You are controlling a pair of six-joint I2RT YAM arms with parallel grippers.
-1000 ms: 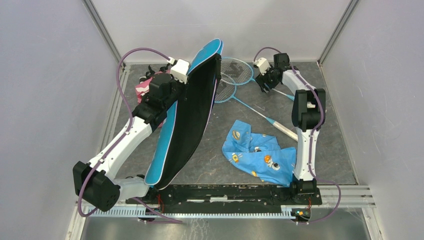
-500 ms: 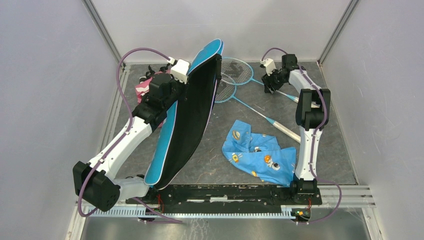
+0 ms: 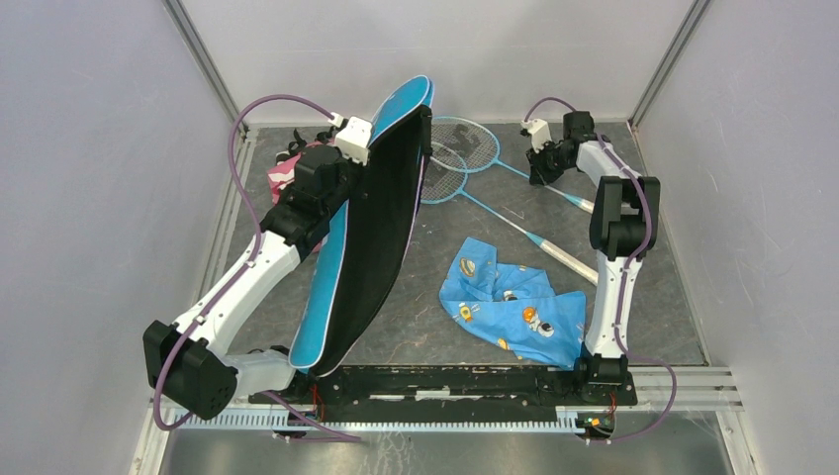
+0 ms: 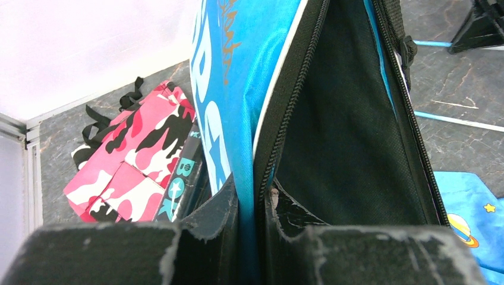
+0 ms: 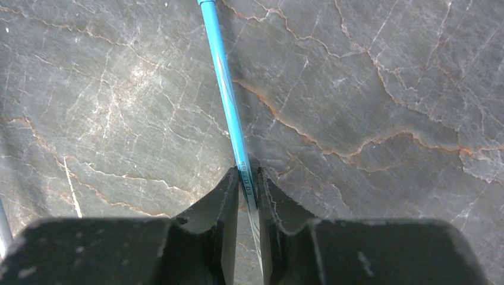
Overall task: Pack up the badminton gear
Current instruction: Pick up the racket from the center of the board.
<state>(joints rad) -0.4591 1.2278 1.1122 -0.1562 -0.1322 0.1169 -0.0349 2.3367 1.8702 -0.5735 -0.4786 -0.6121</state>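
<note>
My left gripper (image 4: pixel 252 190) is shut on the zipper edge of the blue racquet cover (image 3: pixel 371 237). It holds the cover up on edge, with the black inside (image 4: pixel 350 148) gaping open toward the right. Two light-blue racquets (image 3: pixel 465 139) lie at the back of the table, their heads overlapping. Beside the cover's top sits the nearer head (image 3: pixel 443 178). My right gripper (image 5: pixel 246 178) is down on the table at the back right, shut on the thin blue shaft (image 5: pixel 223 77) of one racquet. The other racquet's white handle (image 3: pixel 569 262) points toward the right arm.
A pink camouflage bag (image 4: pixel 136 154) lies behind the cover at the back left, with a black thing with teal letters (image 4: pixel 178 184) against it. A crumpled blue cartoon-print cloth (image 3: pixel 514 312) lies front right. Grey walls close in the left, back and right sides.
My right gripper moved slightly toward the front and closed on the racquet's shaft. The cover's top leaned slightly left. The left arm's grip is unchanged.
</note>
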